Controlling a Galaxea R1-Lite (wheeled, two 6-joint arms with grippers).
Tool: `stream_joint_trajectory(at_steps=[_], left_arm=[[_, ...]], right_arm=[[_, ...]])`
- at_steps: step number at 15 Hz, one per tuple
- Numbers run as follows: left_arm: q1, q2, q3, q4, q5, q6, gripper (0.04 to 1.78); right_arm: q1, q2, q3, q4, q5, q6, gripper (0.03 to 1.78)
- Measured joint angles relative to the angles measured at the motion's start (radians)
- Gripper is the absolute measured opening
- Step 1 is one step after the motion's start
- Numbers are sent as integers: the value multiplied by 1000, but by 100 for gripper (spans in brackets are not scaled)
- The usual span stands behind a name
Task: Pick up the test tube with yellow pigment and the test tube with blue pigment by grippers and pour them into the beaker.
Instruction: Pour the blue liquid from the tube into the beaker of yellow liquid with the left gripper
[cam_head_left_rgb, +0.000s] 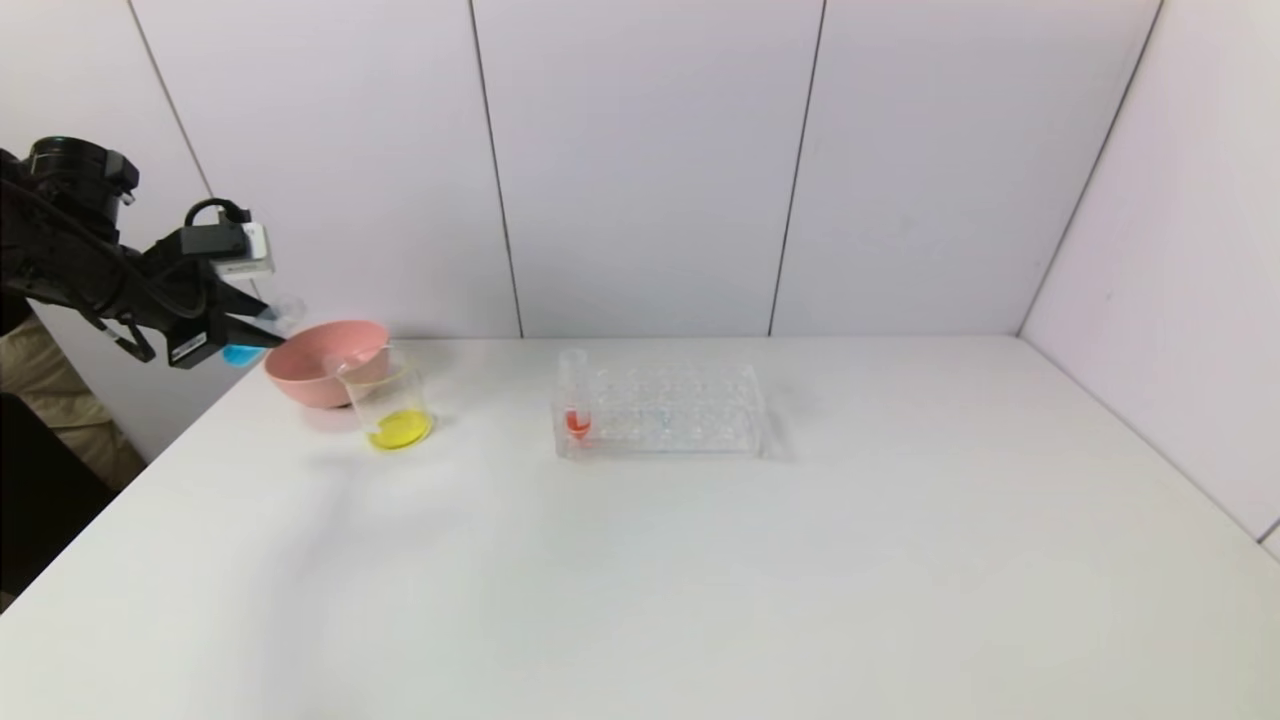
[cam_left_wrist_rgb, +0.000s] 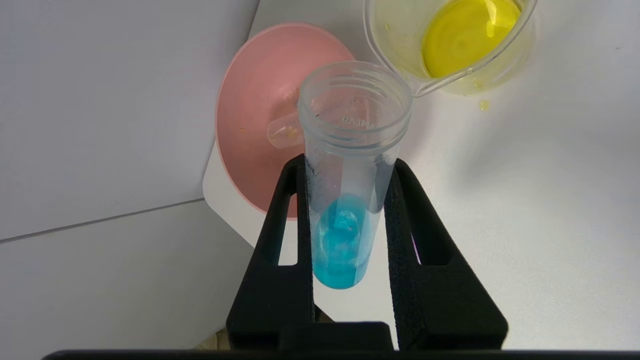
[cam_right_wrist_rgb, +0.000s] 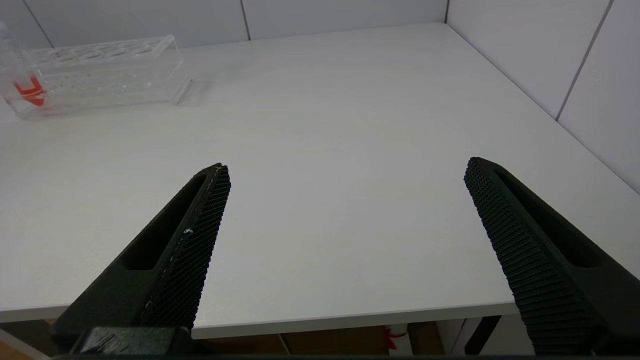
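Note:
My left gripper (cam_head_left_rgb: 262, 333) is shut on the test tube with blue pigment (cam_left_wrist_rgb: 345, 200), held in the air left of the pink bowl (cam_head_left_rgb: 325, 362), beyond the table's left edge; blue liquid sits at the tube's rounded bottom (cam_head_left_rgb: 240, 354). The beaker (cam_head_left_rgb: 392, 405) stands in front of the bowl with yellow liquid in its bottom; it also shows in the left wrist view (cam_left_wrist_rgb: 450, 45). A clear tube with yellow traces (cam_left_wrist_rgb: 285, 131) lies inside the bowl (cam_left_wrist_rgb: 260, 100). My right gripper (cam_right_wrist_rgb: 345, 172) is open and empty over the table's near right edge; it is out of the head view.
A clear many-holed tube rack (cam_head_left_rgb: 660, 410) stands mid-table with a red-liquid tube (cam_head_left_rgb: 576, 400) in its left end; it also shows in the right wrist view (cam_right_wrist_rgb: 100, 75). White walls close the back and right. A yellow drop (cam_left_wrist_rgb: 483, 105) lies beside the beaker.

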Motion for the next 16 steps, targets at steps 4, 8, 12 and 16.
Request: stream_joint_trajectory(at_steps=[4,8,12,16], left_arm=[[-32,12,-7,-11,78,23,44],[-62,23,-13,-36,133,63,44],[-83,35,-15,-69,136,120,44],[-95,39,-15,-71,141,187,44]], right_arm=[[0,0,0,0,0,0,171],[0,0,0,0,0,0,171],[0,0,0,0,0,0,171],[0,0,0,0,0,0,171]])
